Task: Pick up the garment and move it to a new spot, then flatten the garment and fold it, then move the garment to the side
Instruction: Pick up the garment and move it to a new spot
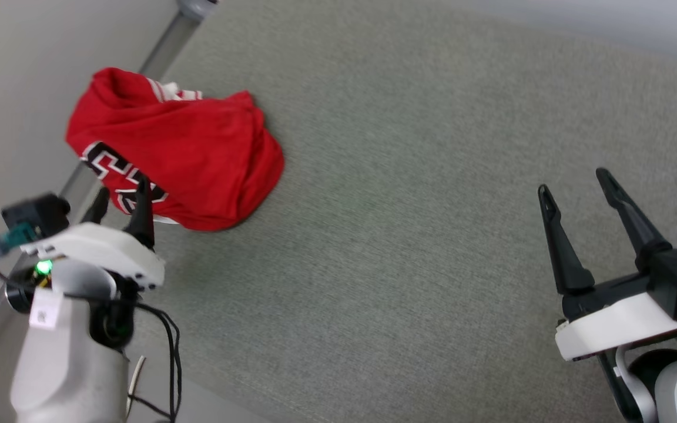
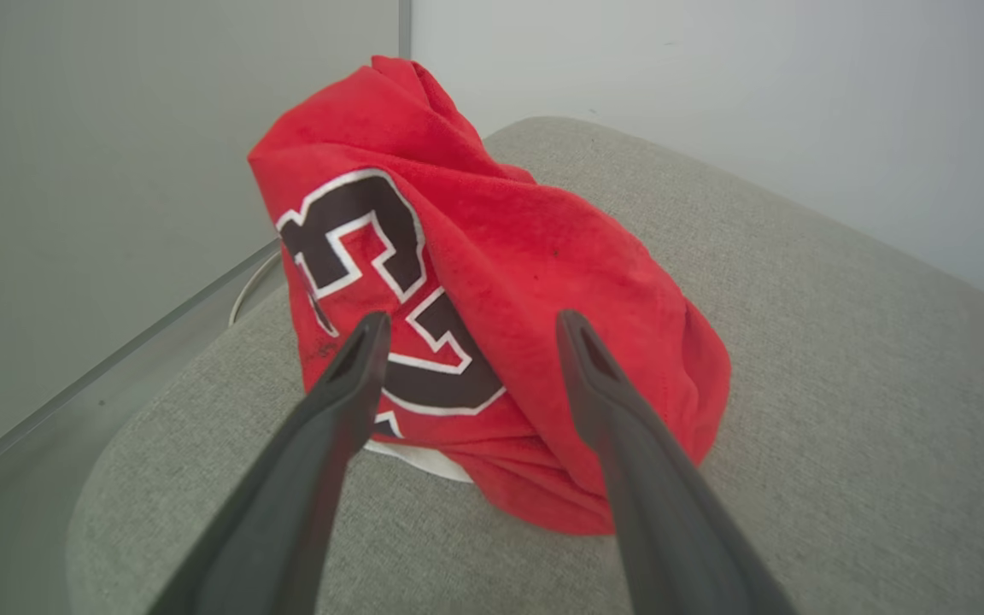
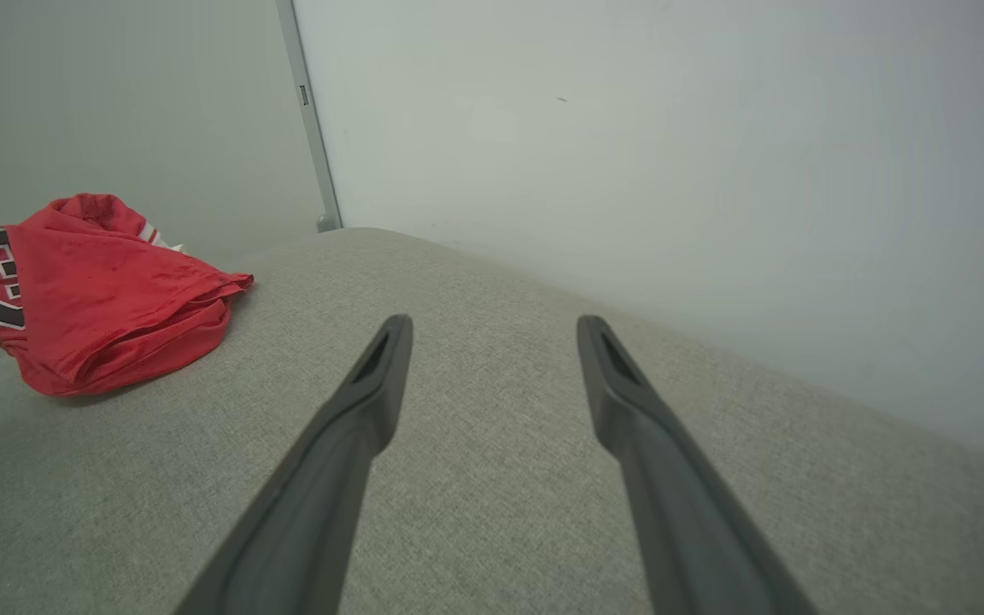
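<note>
A: Surroundings first: what sits around the garment [image 1: 180, 153]?

B: Grey fabric surface [image 1: 403, 247] under it, a pale wall [image 3: 629, 128] behind, and a metal strip [image 1: 165, 47] running along the surface's left edge. The garment lies crumpled in a heap at the far left, close against that strip, so strip and wall crowd its far side. Its black, white-edged figures face the left gripper [image 1: 122, 189].

A: And that gripper's fingers?

B: Spread wide, holding nothing. The tips stand at the heap's near side, over the lettering (whether they touch the cloth, I can't tell).

A: The other one?

B: The right gripper [image 1: 573, 181] hovers well apart from the heap, over bare fabric at the right. Its fingers are likewise spread and empty.

A: Count?

B: One garment, two grippers, two dark fingers on each. One green light [image 1: 43, 267] glows on the left wrist, with black cables [image 1: 171, 346] hanging beside the forearm.
</note>
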### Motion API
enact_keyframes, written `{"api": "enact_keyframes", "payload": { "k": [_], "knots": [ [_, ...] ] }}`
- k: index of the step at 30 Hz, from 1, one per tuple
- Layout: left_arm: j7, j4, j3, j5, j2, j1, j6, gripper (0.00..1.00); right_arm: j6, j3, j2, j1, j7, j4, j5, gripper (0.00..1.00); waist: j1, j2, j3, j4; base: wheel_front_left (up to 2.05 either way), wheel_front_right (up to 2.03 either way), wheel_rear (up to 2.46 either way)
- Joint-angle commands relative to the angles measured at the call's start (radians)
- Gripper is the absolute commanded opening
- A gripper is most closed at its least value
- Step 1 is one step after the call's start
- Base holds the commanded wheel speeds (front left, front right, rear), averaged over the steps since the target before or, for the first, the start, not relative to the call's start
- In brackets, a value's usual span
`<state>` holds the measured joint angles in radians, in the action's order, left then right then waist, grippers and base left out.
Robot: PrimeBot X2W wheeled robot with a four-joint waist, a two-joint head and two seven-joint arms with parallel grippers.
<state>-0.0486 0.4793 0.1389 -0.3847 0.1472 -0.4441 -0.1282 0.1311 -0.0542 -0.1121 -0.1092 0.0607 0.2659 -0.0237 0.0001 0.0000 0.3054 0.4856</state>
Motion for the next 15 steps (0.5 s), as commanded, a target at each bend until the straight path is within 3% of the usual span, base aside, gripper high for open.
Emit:
{"api": "enact_keyframes", "payload": {
  "k": [1, 5, 6, 9, 14, 15],
  "knots": [
    [0.057, 0.038, -0.005, -0.028, 0.027, -0.062, -0.002, 1.00, -0.001, -0.001, -0.014, -0.034, 0.007, 0.012, 0.002, 1.00, -0.0001, 0.0000, 0.097, -0.065, 0.00, 0.00, 0.00],
    [0.179, 0.117, -0.029, -0.083, 0.084, -0.154, -0.003, 1.00, -0.001, -0.007, -0.028, -0.073, 0.007, 0.022, -0.003, 1.00, -0.0001, 0.0000, 0.159, -0.099, 0.00, 0.00, 0.00],
    [0.270, 0.168, -0.054, -0.131, 0.128, -0.204, -0.003, 1.00, -0.001, -0.009, -0.035, -0.095, 0.004, 0.021, -0.007, 1.00, -0.0001, 0.0000, 0.195, -0.120, 0.00, 0.00, 0.00],
    [0.384, 0.215, -0.084, -0.175, 0.166, -0.236, -0.003, 1.00, -0.001, -0.015, -0.040, -0.115, 0.000, 0.018, -0.013, 1.00, -0.0001, 0.0000, 0.220, -0.139, 0.00, 0.00, 0.00],
    [0.582, 0.273, -0.133, -0.241, 0.191, -0.263, -0.003, 1.00, -0.001, -0.011, -0.048, -0.132, -0.001, 0.016, -0.017, 1.00, -0.0001, 0.0000, 0.245, -0.151, 0.00, 0.00, 0.00],
    [0.582, 0.273, -0.133, -0.241, 0.191, -0.263, -0.003, 1.00, -0.001, -0.011, -0.048, -0.132, -0.001, 0.016, -0.017, 1.00, -0.0001, 0.0000, 0.245, -0.151, 0.00, 0.00, 0.00]
  ]
}}
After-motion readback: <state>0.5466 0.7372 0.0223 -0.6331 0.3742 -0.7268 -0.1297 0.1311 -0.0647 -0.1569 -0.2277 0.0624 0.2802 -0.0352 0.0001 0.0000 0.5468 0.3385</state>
